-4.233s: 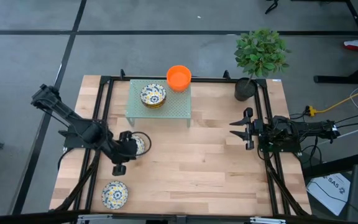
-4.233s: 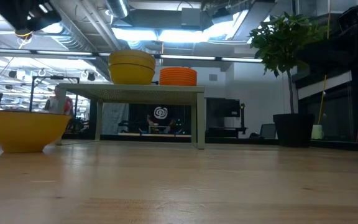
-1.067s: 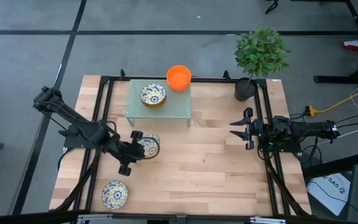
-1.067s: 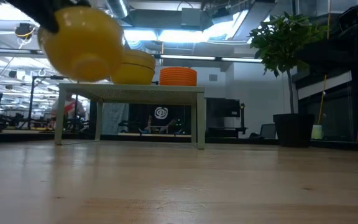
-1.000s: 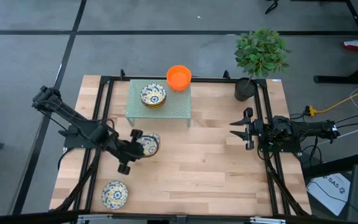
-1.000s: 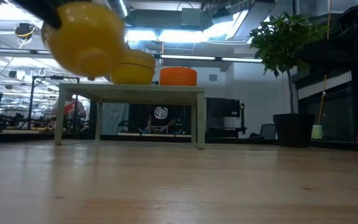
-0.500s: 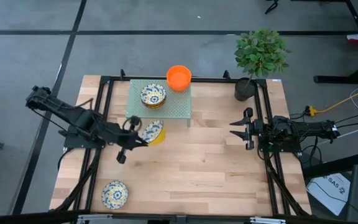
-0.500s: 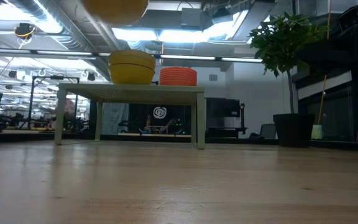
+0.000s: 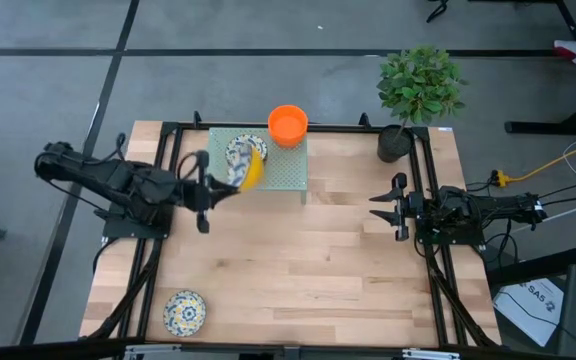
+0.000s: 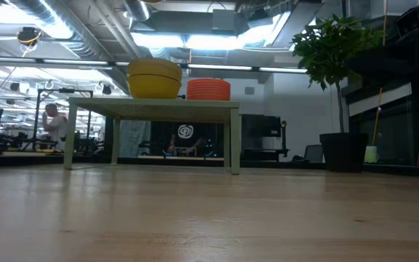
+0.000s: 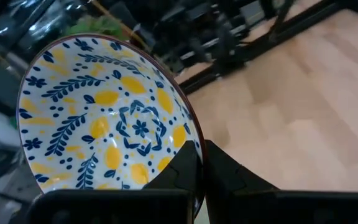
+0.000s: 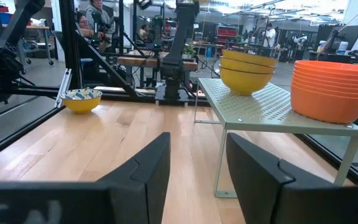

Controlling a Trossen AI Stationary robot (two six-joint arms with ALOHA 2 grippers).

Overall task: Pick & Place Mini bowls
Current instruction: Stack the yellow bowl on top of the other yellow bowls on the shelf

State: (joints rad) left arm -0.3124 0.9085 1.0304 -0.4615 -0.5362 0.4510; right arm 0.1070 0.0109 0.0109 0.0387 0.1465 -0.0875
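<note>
While tipped on edge, the floral bowl [image 9: 251,168] is pinched by the left claw [image 9: 206,190].

A robotics lab: exposed ceiling ducts [image 10: 115,29], workbenches [image 12: 148,60] and people [image 10: 53,120] behind the table.

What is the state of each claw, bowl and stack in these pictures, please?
Left claw: shut on held floral bowl, lifted beside the shelf.
Right claw: open, waiting.
Floral stack: on shelf.
Orange stack: on shelf.
Lone floral bowl: upright on table.
</note>
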